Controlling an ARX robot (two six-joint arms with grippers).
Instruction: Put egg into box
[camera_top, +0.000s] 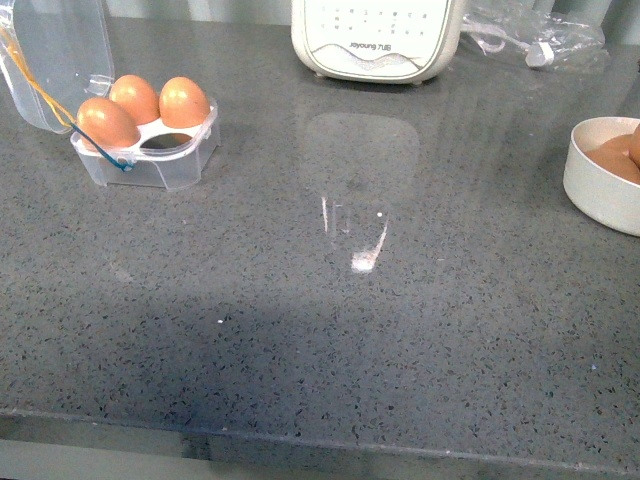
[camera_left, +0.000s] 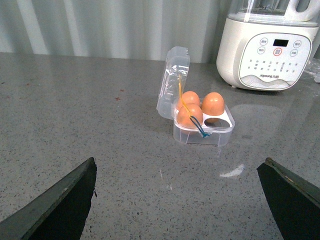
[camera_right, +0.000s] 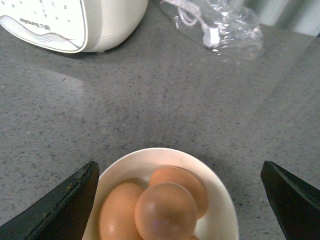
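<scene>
So, smooth orange-brown egg (camera_right: 165, 212) in bowl (camera_right: 125, 166) under wide-spread right gripper (camera_right: 178, 163), clear box (camera_left: 202, 134) ahead of spread left gripper (camera_left: 179, 160)

Clear plastic box (camera_top: 150, 160) (glossy), speckled counter (camera_top: 320, 330)

The counter (camera_top: 350, 330) is lying bare through the middle and front. At 10 o'clock the box (camera_top: 160, 172) is sitting, its lid (camera_top: 60, 50) standing up on the 10 o'clock side, with three eggs (camera_top: 184, 102) beside its one free cup (camera_top: 170, 141). A blender (camera_top: 375, 40) is blocking 12, a bag (camera_top: 535, 40) 1, and a bowl (camera_top: 595, 195) 3.
</scene>
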